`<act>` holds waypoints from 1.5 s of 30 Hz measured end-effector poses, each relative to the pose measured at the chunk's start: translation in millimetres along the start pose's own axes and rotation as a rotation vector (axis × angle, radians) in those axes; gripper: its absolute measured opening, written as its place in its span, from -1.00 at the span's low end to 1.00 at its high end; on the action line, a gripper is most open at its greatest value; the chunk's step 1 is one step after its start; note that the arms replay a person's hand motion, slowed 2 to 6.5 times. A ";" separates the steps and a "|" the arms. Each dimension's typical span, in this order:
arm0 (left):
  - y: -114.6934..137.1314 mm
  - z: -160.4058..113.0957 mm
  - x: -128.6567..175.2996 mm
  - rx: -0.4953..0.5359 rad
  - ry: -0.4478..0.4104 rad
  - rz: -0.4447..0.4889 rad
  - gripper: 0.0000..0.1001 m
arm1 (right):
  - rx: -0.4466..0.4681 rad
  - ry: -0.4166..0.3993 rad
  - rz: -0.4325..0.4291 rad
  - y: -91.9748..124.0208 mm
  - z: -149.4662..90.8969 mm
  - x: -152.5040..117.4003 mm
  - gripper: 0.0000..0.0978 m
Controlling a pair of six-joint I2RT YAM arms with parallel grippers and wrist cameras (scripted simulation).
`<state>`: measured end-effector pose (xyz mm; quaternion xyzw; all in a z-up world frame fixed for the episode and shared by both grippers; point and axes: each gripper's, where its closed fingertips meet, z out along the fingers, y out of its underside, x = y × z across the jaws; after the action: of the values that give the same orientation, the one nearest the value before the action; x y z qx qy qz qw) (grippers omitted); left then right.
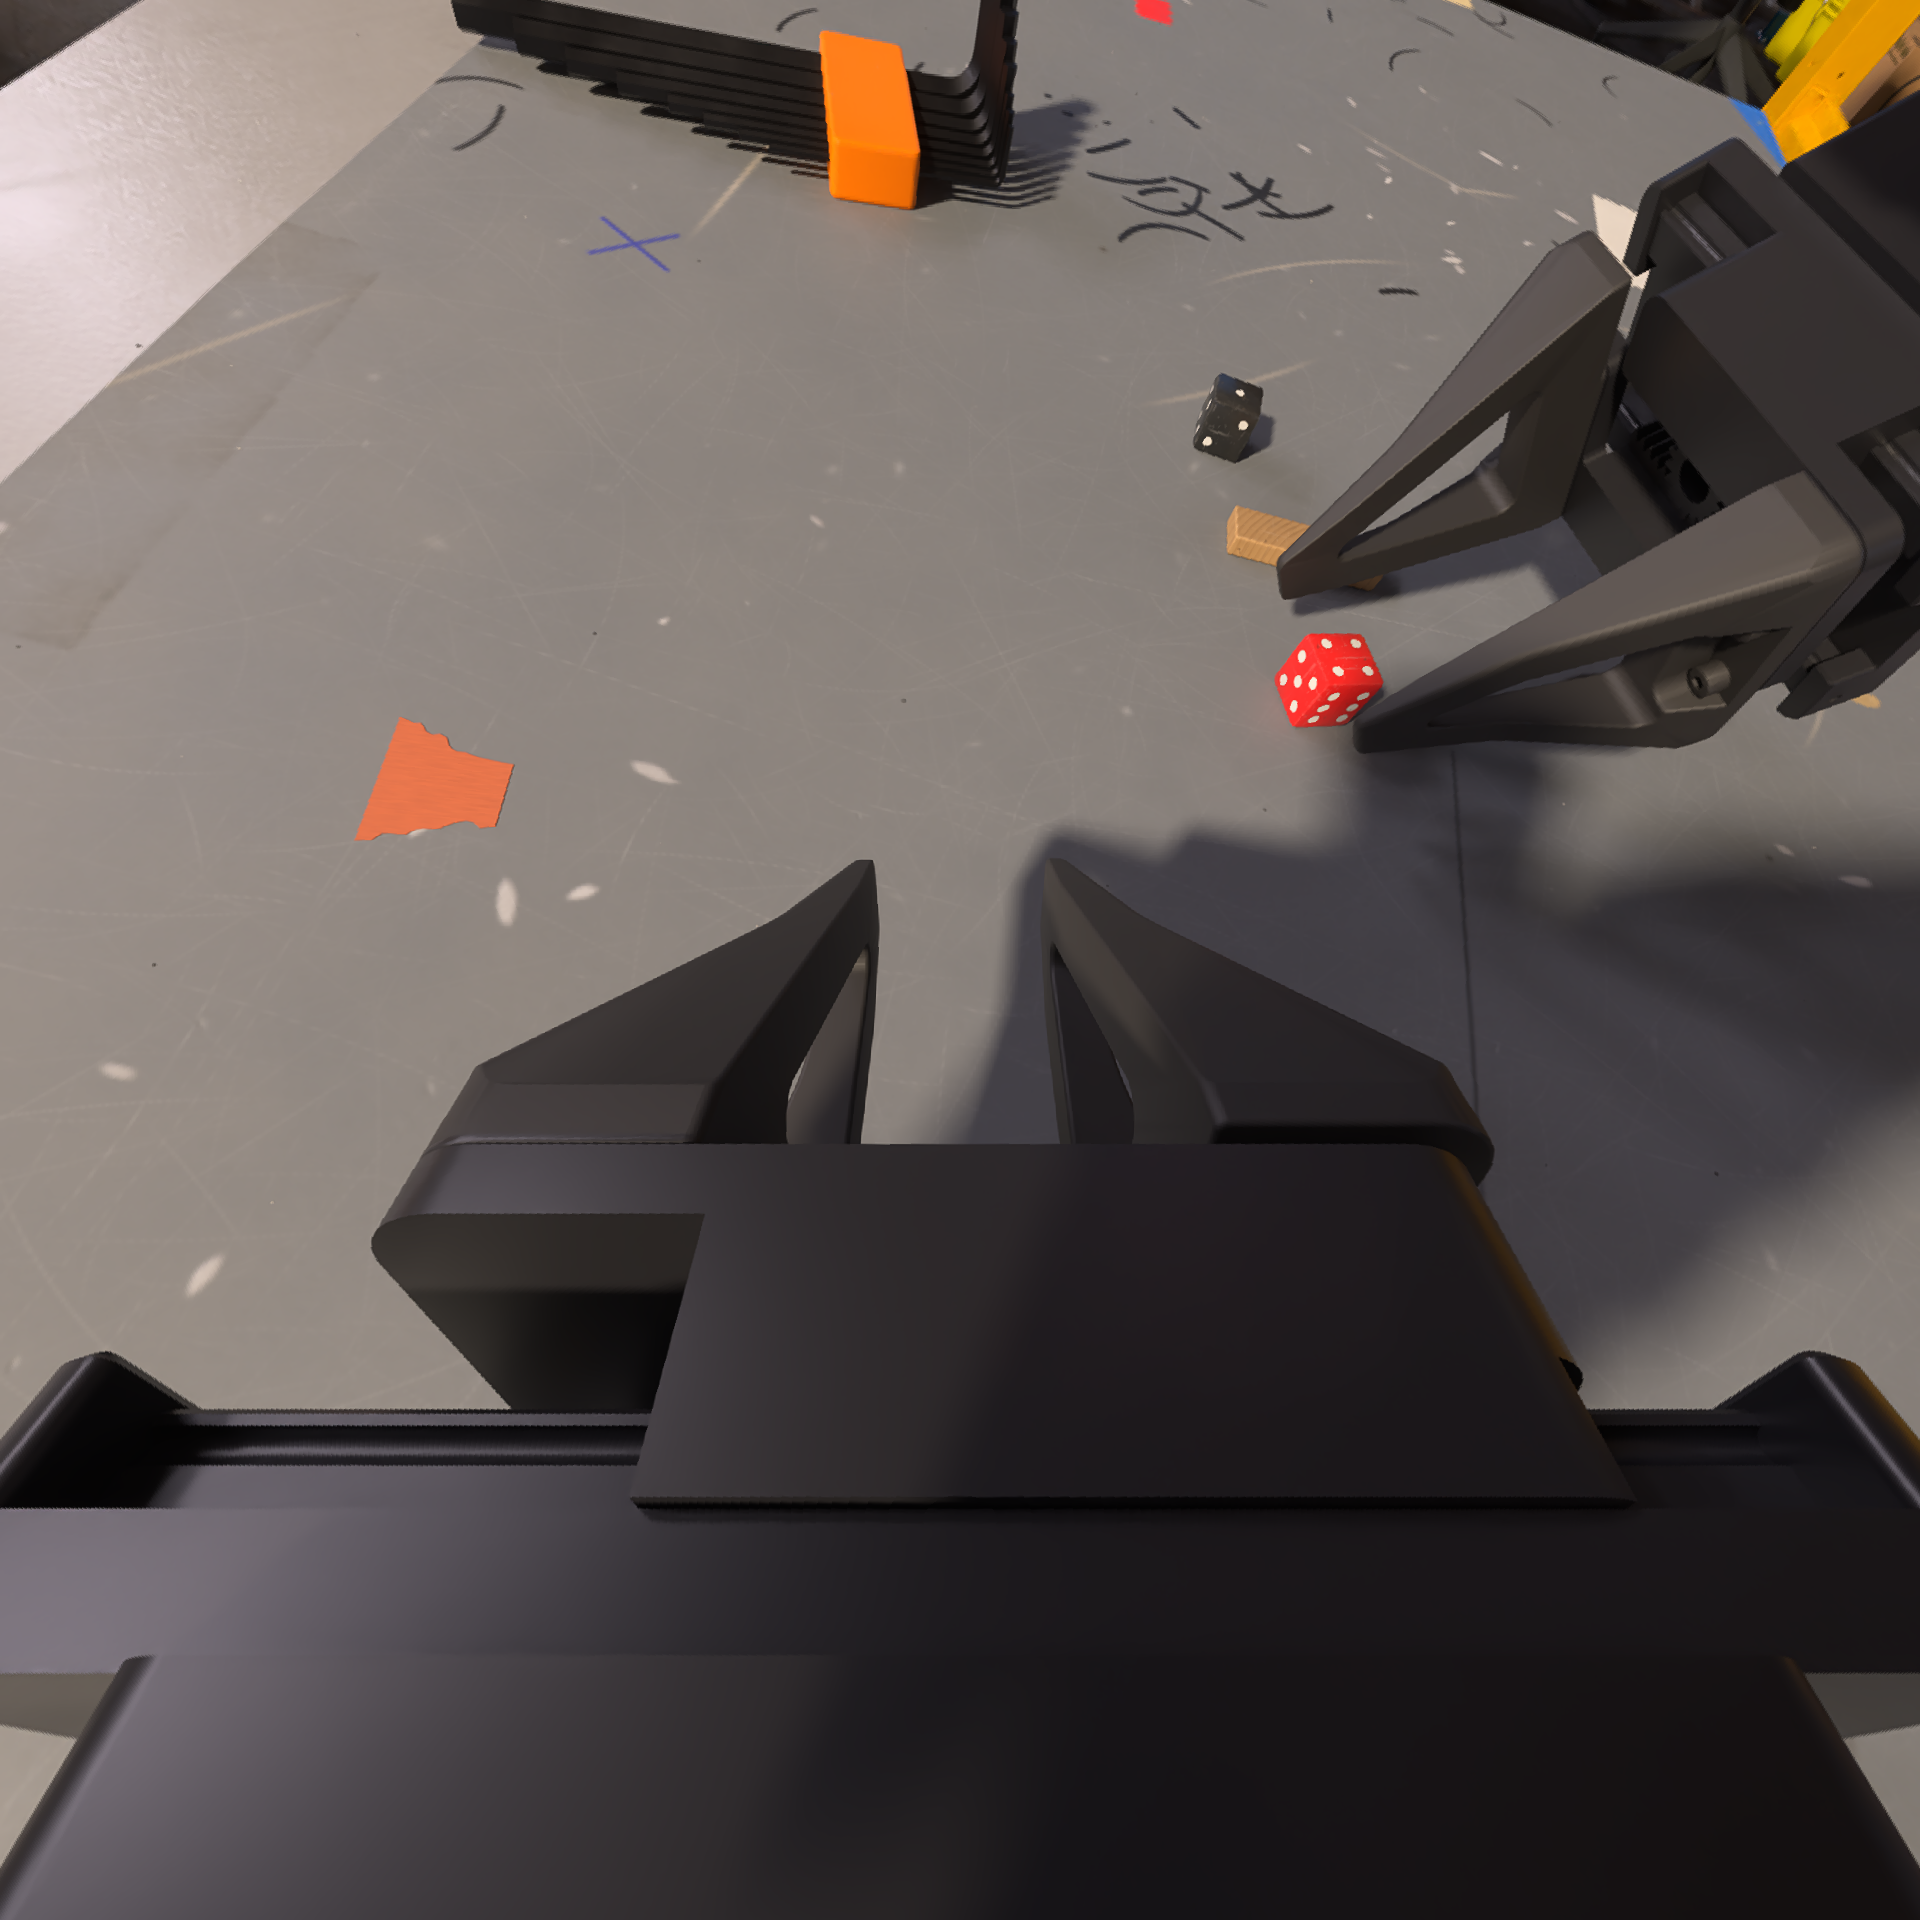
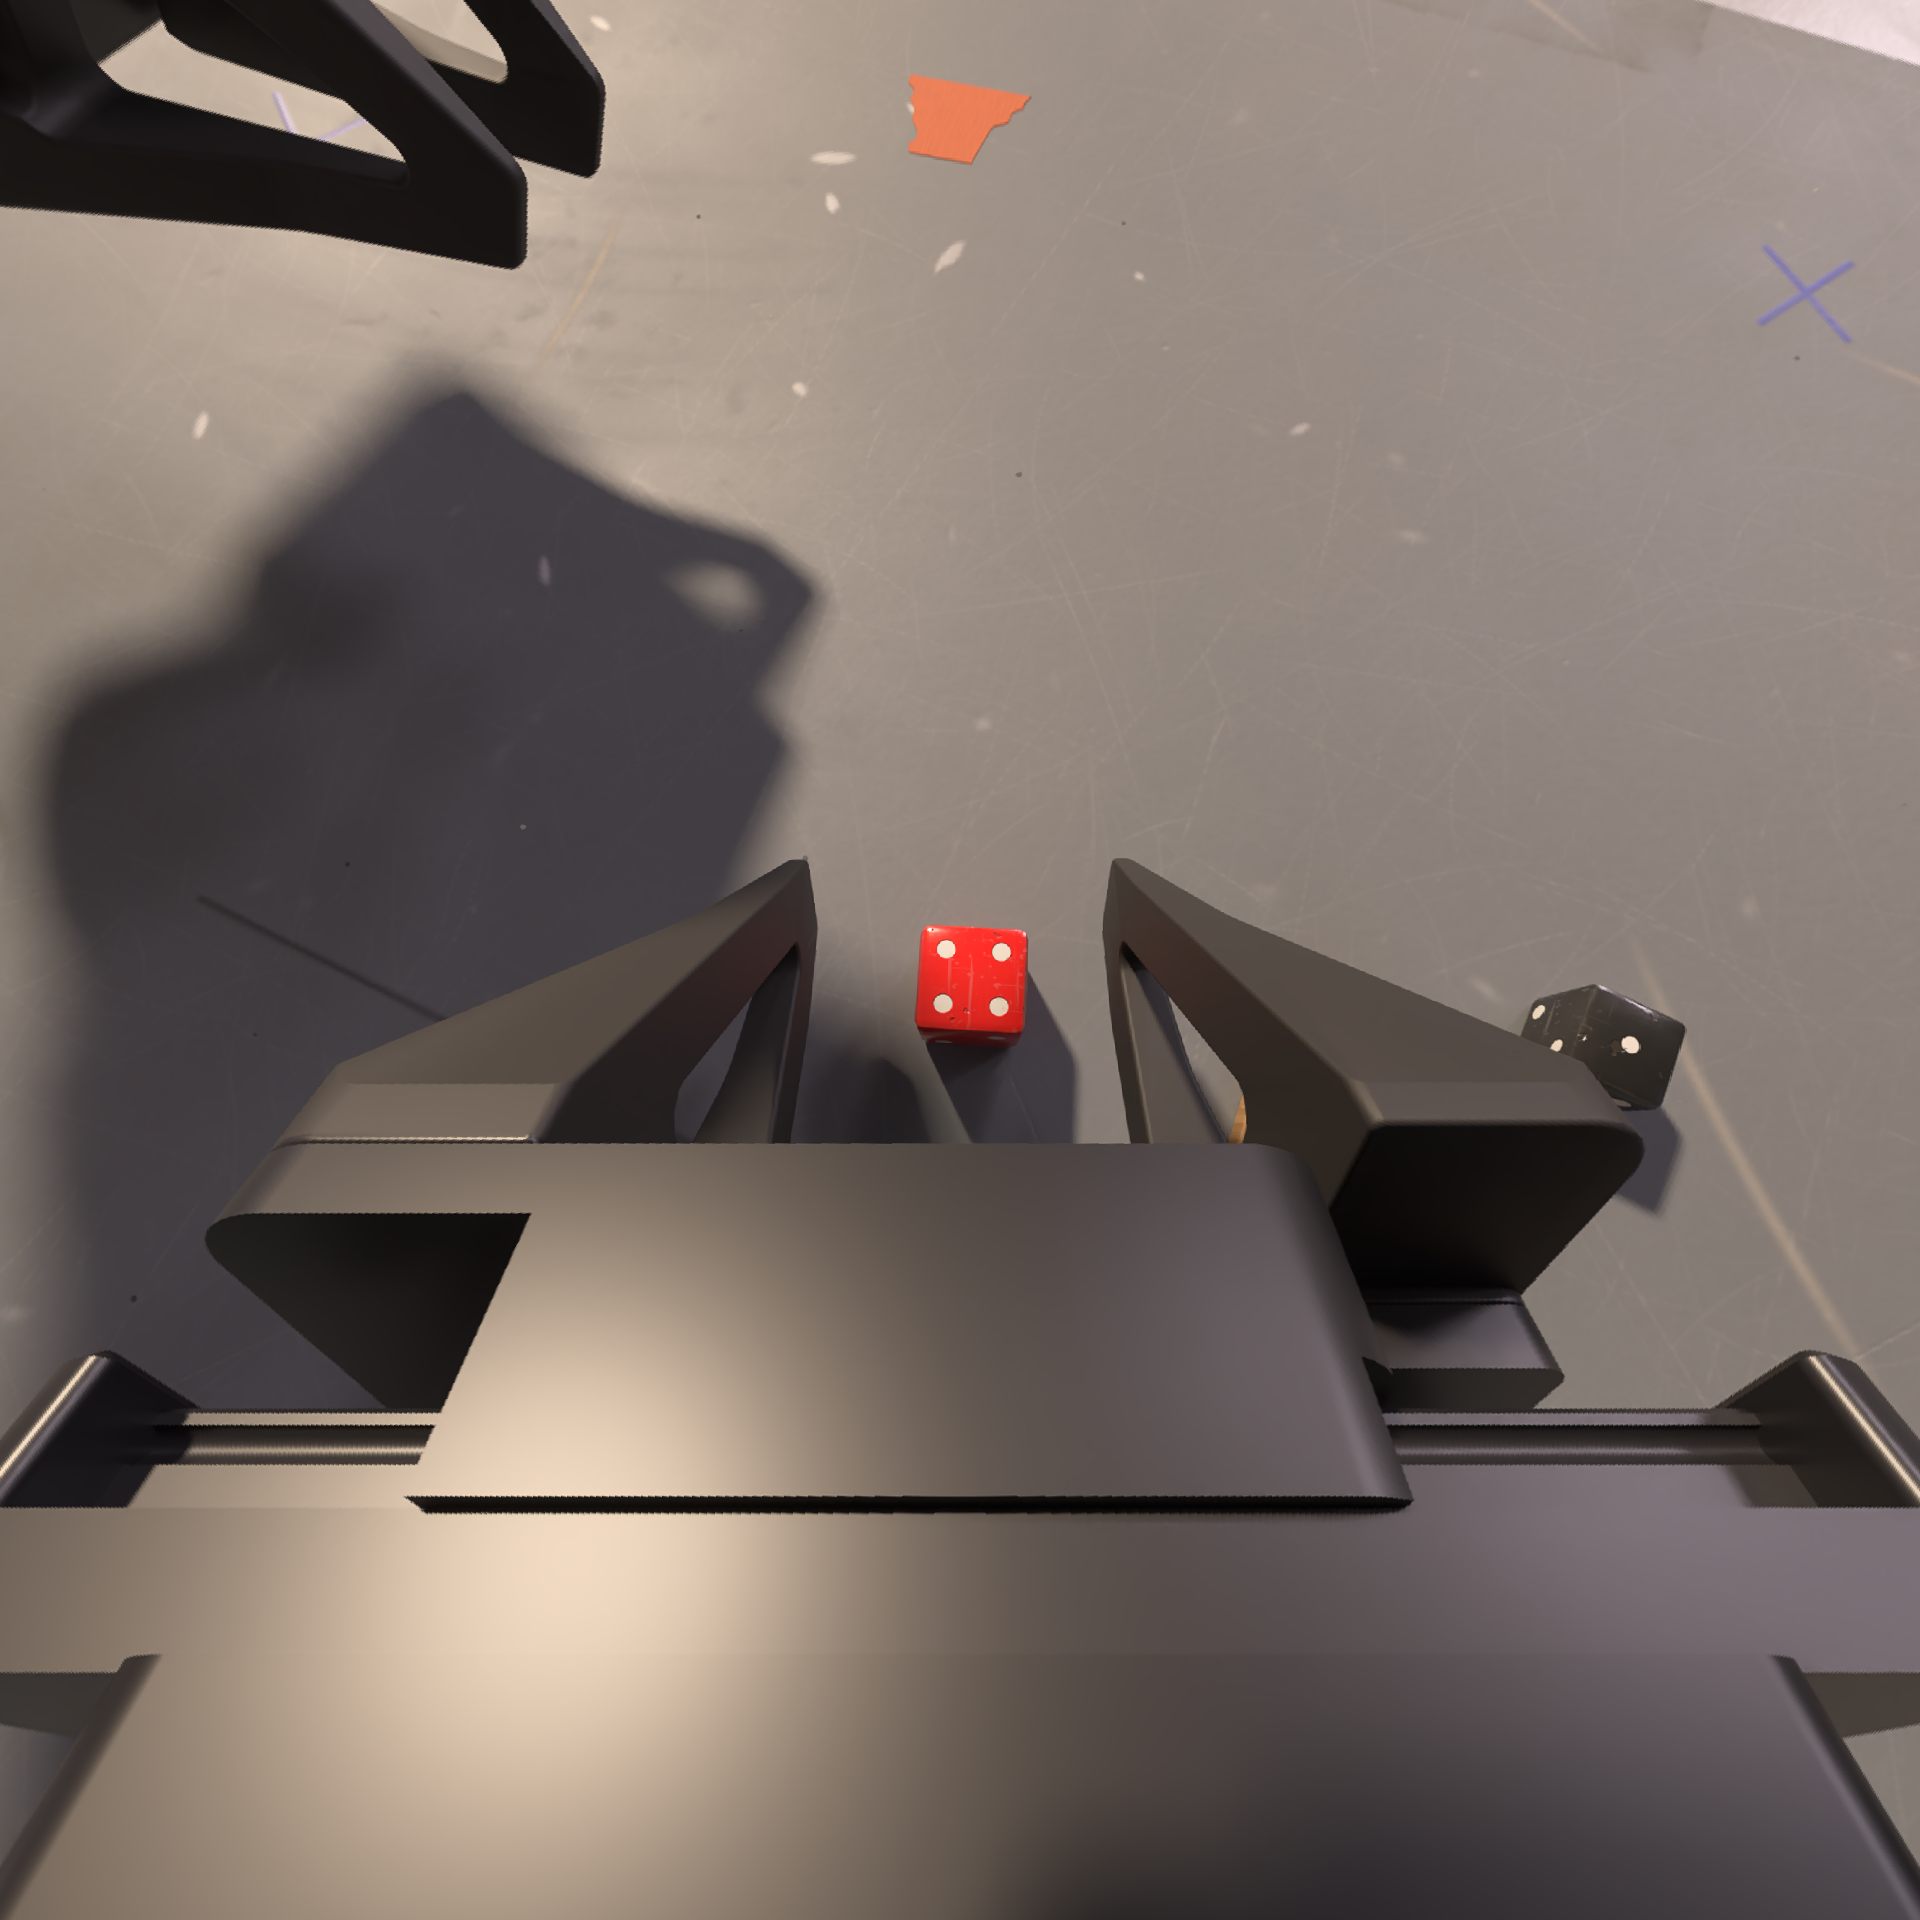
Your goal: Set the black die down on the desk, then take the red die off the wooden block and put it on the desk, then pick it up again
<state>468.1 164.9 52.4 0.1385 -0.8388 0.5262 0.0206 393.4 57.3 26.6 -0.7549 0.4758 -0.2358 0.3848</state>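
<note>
The red die (image 2: 970, 982) lies on the grey desk between the two fingers of my right gripper (image 2: 961, 883), with a gap on each side. The right gripper is open. In the left wrist view the red die (image 1: 1328, 678) sits at the tip of the right gripper (image 1: 1320, 660). The black die (image 1: 1228, 418) lies on the desk beyond it, tilted on an edge, and shows in the right wrist view (image 2: 1605, 1039) behind the right finger. The wooden block (image 1: 1255, 534) is partly hidden by a finger. My left gripper (image 1: 961, 868) is open and empty, above the desk.
A stack of black trays (image 1: 727, 73) with an orange block (image 1: 871, 120) leaning on it stands at the far side. An orange scrap of tape (image 1: 434, 781) and a blue cross mark (image 1: 634, 244) lie on the desk. Yellow clutter (image 1: 1839, 62) is at the far right.
</note>
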 end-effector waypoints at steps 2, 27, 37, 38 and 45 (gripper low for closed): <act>0.4 0.1 0.5 -0.001 0.001 -0.001 -0.47 | -0.011 0.003 -0.005 0.7 1.5 -0.4 0.00; 1.8 0.4 1.8 0.000 -0.006 0.008 -0.47 | 0.000 -0.013 0.005 0.1 3.1 1.4 -0.08; 2.9 0.5 1.3 -0.007 -0.008 0.008 -0.47 | 0.008 -0.008 0.000 -3.5 3.2 1.7 -0.08; 3.1 0.7 1.3 -0.008 -0.008 0.009 -0.47 | 0.009 -0.008 0.001 -3.6 3.1 1.7 -0.05; 3.3 1.3 1.5 -0.011 -0.008 0.009 -0.47 | 0.002 -0.009 0.000 -1.3 3.2 1.8 0.00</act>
<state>465.9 164.8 49.2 0.1366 -0.8423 0.5212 0.0156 397.2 57.1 25.8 -0.7554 0.4740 -0.2330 0.3878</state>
